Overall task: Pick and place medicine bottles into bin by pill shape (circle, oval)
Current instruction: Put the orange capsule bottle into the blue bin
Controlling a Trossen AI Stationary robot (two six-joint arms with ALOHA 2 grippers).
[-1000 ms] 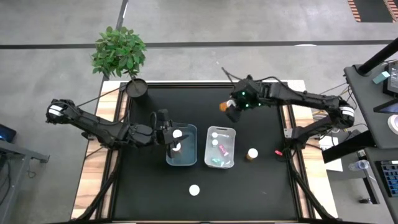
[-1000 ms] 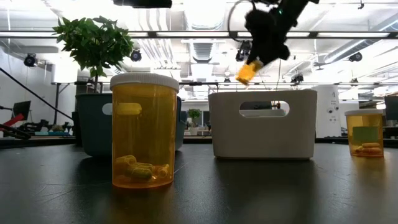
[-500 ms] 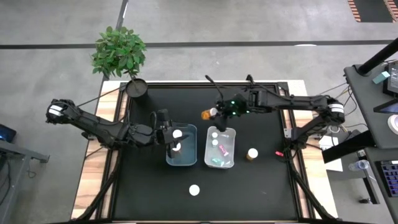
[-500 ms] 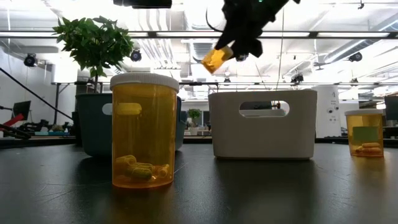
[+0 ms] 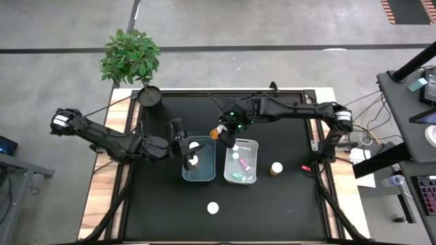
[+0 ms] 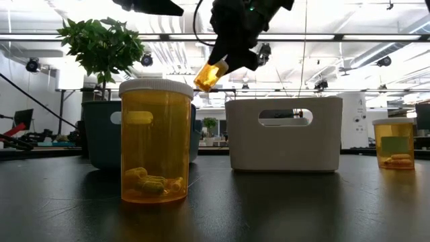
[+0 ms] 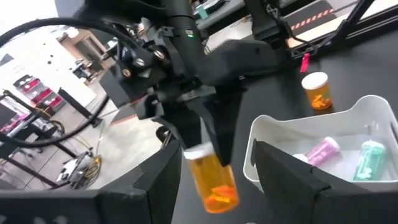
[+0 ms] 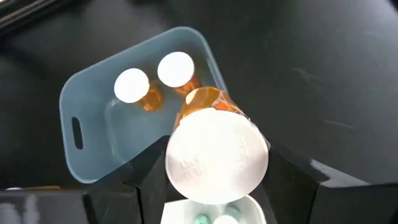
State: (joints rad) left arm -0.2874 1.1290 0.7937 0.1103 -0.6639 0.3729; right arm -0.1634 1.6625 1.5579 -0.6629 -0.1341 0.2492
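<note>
My right gripper (image 5: 223, 129) is shut on an orange medicine bottle with a white cap (image 5: 214, 134), high above the gap between the blue bin (image 5: 185, 170) and the white bin (image 5: 253, 144). The low view shows the bottle (image 6: 209, 75) tilted in the air. The blue bin holds two white-capped orange bottles (image 8: 175, 68). The white bin holds pink (image 7: 323, 149) and teal (image 7: 370, 158) bottles. My left gripper (image 5: 182, 145) is open and empty at the blue bin's left side. Two more orange bottles stand on the table, one (image 5: 276, 168) right of the white bin and one (image 5: 213, 207) near the front. My right gripper pinches the bottle between its two fingers at the cap end (image 7: 198, 151), the fingers coming from above and slanting down toward the table's left. The orange body (image 6: 207, 79) hangs tilted below the fingers, lifted clear of both bins.
A black plant pot (image 5: 150, 96) with a green plant stands at the far left corner. A small pink thing (image 5: 305, 167) lies at the table's right edge. Bare black table lies in front of the bins.
My right gripper has carried the orange bottle toward the table's left and a little toward the near edge, from beyond the white bin's far right corner to above the blue bin's right side. The bottle has stayed tilted and lifted clear.
</note>
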